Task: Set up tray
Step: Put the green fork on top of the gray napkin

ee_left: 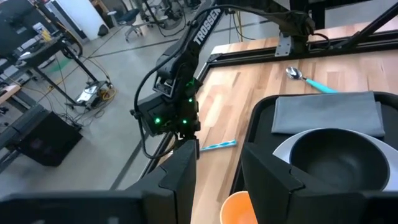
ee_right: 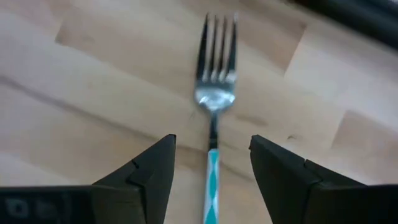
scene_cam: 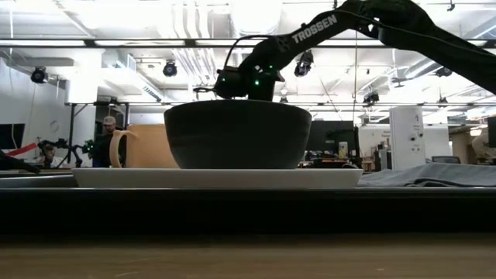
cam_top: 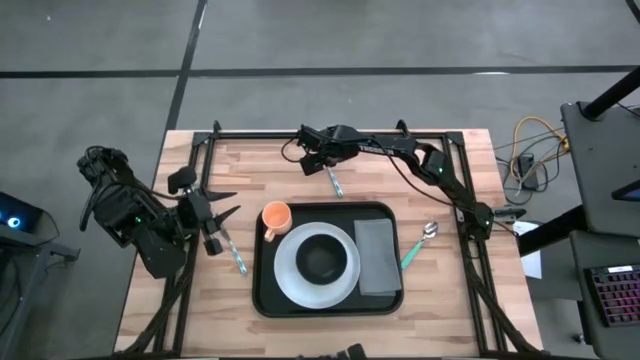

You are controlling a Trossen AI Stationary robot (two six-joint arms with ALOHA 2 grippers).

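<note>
The black tray (cam_top: 268, 285) lies mid-table. It holds a white plate (cam_top: 290, 278) with a black bowl (cam_top: 322, 258), a grey napkin (cam_top: 377, 256) and an orange cup (cam_top: 275, 216). A teal-handled fork (ee_right: 214, 93) lies flat on the wood beyond the tray's far edge. My right gripper (ee_right: 212, 146) hangs open over it, one finger on each side of the handle without touching. My left gripper (ee_left: 217, 158) is open and holds nothing. It is raised left of the tray (ee_left: 261, 118), above a teal-handled utensil (cam_top: 238, 258) that lies on the table.
A teal-handled spoon (cam_top: 420, 243) lies on the wood right of the tray. Black frame rails (cam_top: 330, 133) run along the far and side edges of the table. Bare wood shows between the fork (cam_top: 334, 182) and the tray's far rim.
</note>
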